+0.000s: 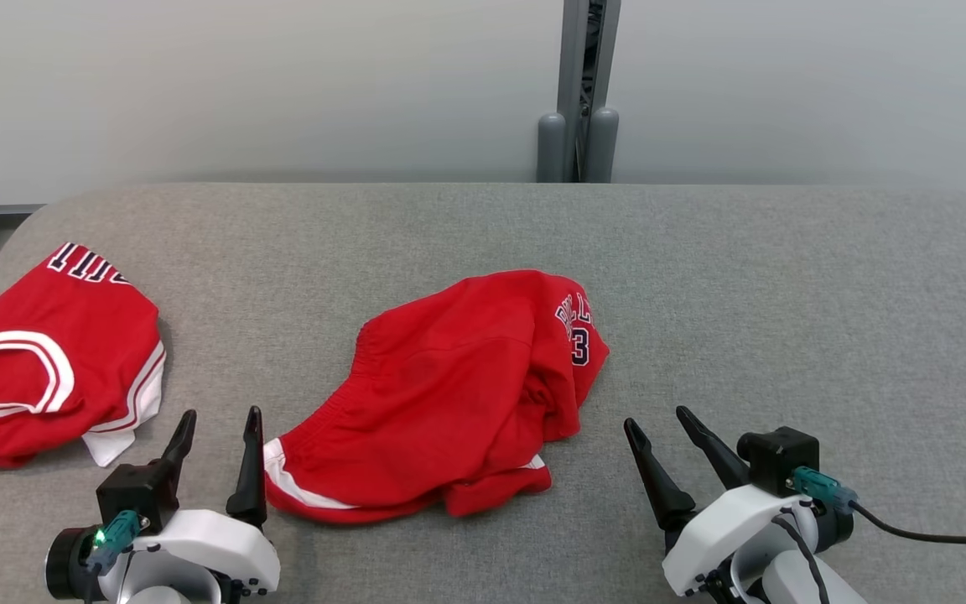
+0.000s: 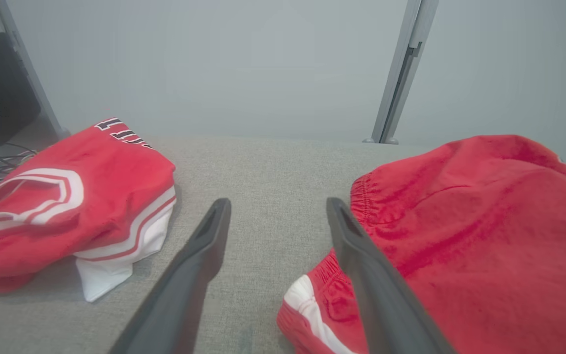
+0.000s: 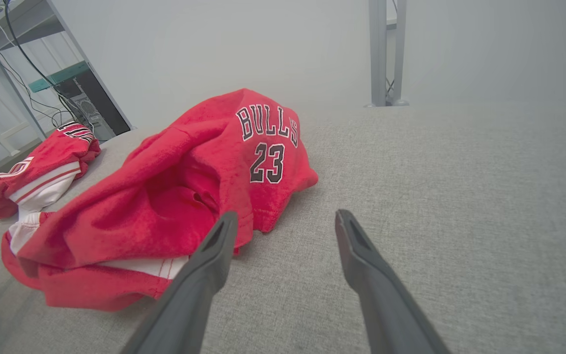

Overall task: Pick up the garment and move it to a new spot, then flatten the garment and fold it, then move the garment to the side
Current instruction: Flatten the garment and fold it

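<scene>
Garment: the red Bulls shorts [image 1: 449, 394] lie crumpled in the middle of the grey tabletop [image 1: 785, 294], between your two arms. The "23" print is at the far right. A white-trimmed hem corner points to the near left.
Left pincer [image 1: 221, 415]: released and grasping nothing, fingers spread. Its inner finger stands just beside the white-trimmed corner; you cannot tell from these views whether it touches the cloth.
Right pincer [image 1: 656, 415]: released and empty, over bare tabletop near the right edge of the shorts.
Other cloth: a red jersey [image 1: 47, 352] with white banding sits at the far left of the tabletop, well apart from the shorts. It looks loosely folded, not neat.
Done, as you can judge it: the shorts rest centrally within reach of both arms, so the move to a new spot appears complete.
Not yet done: the cloth is bunched, with layers rolled under along the near edge. Flattening, folding and the move to the side all remain.
Progress: early, roughly the first of the three stages.
Next step calls for: a grip on two opposite edges, likely the elastic waistband and a leg hem, then a pull apart to spread the shorts flat.
</scene>
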{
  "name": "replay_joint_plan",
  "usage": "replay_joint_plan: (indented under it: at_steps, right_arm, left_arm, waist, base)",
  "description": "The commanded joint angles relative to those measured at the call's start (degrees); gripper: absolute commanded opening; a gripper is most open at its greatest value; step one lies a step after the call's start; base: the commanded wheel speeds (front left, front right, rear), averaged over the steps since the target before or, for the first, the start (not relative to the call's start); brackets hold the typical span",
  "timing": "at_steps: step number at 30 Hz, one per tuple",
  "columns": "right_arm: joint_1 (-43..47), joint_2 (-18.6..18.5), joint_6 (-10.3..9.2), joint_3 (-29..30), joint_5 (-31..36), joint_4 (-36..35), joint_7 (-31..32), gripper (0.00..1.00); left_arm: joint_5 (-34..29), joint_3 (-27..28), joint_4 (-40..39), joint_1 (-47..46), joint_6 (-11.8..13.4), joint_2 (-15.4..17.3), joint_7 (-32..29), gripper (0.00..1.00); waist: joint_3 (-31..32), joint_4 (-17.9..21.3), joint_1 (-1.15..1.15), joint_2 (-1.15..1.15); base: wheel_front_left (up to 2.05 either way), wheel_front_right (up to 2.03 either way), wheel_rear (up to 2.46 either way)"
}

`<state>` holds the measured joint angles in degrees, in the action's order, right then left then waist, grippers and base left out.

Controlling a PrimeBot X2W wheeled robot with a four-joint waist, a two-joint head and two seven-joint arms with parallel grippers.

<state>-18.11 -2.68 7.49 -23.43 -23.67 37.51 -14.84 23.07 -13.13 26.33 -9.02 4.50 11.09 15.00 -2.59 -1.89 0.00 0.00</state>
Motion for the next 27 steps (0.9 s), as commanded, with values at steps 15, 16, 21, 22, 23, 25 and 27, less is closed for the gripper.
replay_joint_plan:
  at_steps: [15, 16, 21, 22, 23, 25, 27]
  right_arm:
    - [1.2, -0.4, 0.01, -4.7, -4.1, 0.6, 4.3, 1.00]
    - [1.2, -0.4, 0.01, -5.2, -4.8, 0.5, 5.0, 1.00]
    - [0.0, -0.4, 0.01, -7.7, -7.8, 1.0, 7.8, 1.00]
    - [-0.3, -0.4, 0.01, -8.0, -8.3, 1.3, 8.3, 1.00]
    - [-0.3, -0.4, 0.01, -8.0, -8.3, 1.3, 8.3, 1.00]
    - [-1.0, -0.4, 0.01, -8.4, -9.1, 1.9, 8.8, 1.00]
    - [-1.7, -0.4, 0.01, -9.0, -9.7, 2.7, 9.5, 1.00]
  left_arm:
    - [-10.2, 11.7, -14.6, 7.4, -2.1, -3.0, 0.2, 1.00]
    - [-10.4, 12.0, -14.6, 7.7, -2.7, -3.2, 0.2, 1.00]
    - [-11.2, 13.2, -13.8, 8.4, -5.1, -4.1, 0.2, 1.00]
    - [-11.2, 13.5, -13.8, 8.6, -5.4, -4.3, 0.2, 1.00]
    - [-11.2, 13.5, -13.8, 8.6, -5.4, -4.3, 0.2, 1.00]
    - [-11.6, 14.0, -13.6, 8.7, -6.2, -4.7, 0.2, 1.00]
    - [-11.9, 14.5, -13.4, 8.6, -6.8, -5.2, 0.2, 1.00]
  waist:
    - [1.7, -1.5, 0.00, 0.00]
    - [1.6, -1.7, 0.00, 0.00]
    - [1.6, -2.7, 0.00, 0.00]
    - [1.5, -3.0, 0.00, 0.00]
    - [1.5, -3.0, 0.00, 0.00]
    - [1.4, -3.7, 0.00, 0.00]
    - [1.3, -4.5, 0.00, 0.00]
  base:
    - [0.00, 0.00, 0.00]
    - [0.00, 0.00, 0.00]
    - [0.00, 0.00, 0.00]
    - [0.00, 0.00, 0.00]
    - [0.00, 0.00, 0.00]
    - [0.00, 0.00, 0.00]
    - [0.00, 0.00, 0.00]
